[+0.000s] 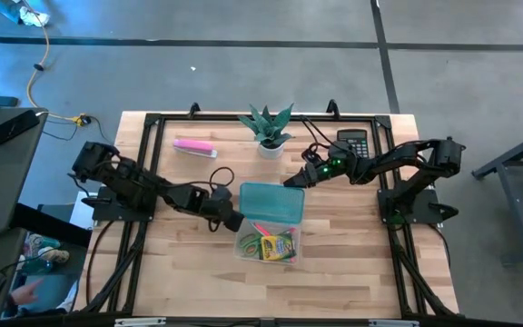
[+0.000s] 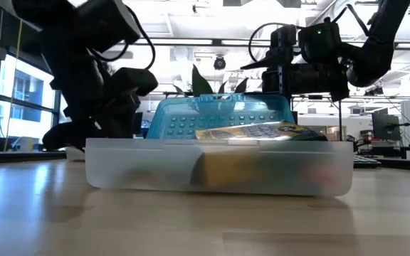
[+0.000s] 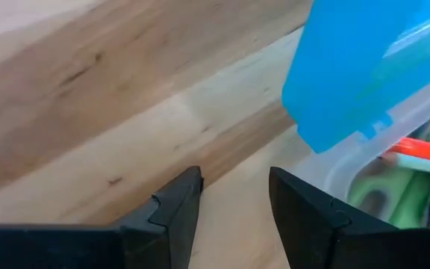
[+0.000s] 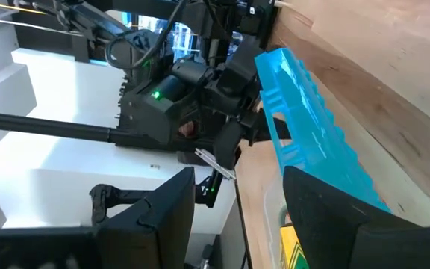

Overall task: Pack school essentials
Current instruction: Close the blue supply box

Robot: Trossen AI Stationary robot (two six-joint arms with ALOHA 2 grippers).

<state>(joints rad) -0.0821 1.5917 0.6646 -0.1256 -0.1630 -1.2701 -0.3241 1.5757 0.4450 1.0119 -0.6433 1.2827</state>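
Observation:
A clear plastic box (image 1: 266, 243) stands mid-table holding stationery: a yellow-green crayon pack (image 2: 262, 133), green-handled scissors (image 3: 379, 198) and a pink-red pen (image 3: 424, 149). A blue lid (image 1: 271, 202) stands tilted open at the box's far edge. My left gripper (image 3: 234, 179) is open over bare wood beside the box's far left corner, pointing steeply down. My right gripper (image 4: 237, 175) is open and level at the lid's far right corner (image 1: 300, 189). My right gripper has one finger (image 4: 327, 224) in front of the blue lid's raised far part (image 4: 304, 142), coming level from the table's far right. Whether that finger touches the lid, I cannot tell. Nothing lies between its two fingers.
A long pale-pink bar (image 1: 193, 146) lies at the far left. A potted plant (image 1: 267, 127) and a black calculator (image 1: 353, 143) stand along the far edge. Bare wood stretches along the near side of the table (image 1: 334, 282).

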